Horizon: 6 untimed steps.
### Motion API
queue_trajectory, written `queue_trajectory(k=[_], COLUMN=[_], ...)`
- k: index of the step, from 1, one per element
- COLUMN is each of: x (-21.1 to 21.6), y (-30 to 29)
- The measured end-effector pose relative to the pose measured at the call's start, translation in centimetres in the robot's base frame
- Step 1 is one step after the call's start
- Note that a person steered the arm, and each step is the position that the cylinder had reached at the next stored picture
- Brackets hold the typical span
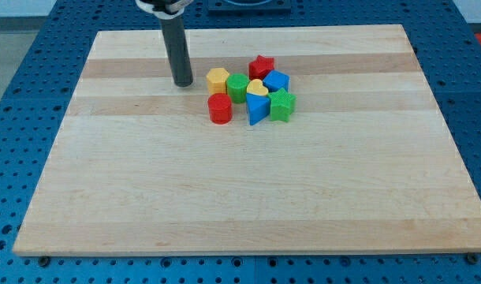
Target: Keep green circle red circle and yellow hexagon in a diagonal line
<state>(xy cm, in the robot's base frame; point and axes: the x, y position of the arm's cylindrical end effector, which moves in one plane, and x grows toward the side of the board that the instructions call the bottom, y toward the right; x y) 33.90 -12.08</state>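
The green circle stands near the middle top of the wooden board. The yellow hexagon touches it on its left. The red circle sits just below those two. The three form a tight cluster, not spread out. My tip rests on the board to the left of the yellow hexagon, a short gap away, touching no block.
More blocks crowd the right side of the cluster: a red star, a blue block, a yellow heart, a blue triangle and a green star. Blue pegboard surrounds the board.
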Motion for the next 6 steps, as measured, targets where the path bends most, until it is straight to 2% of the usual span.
queue_trajectory(k=[2, 4, 6], x=[0.3, -4.3, -4.5], y=[2.1, 5.9, 8.4])
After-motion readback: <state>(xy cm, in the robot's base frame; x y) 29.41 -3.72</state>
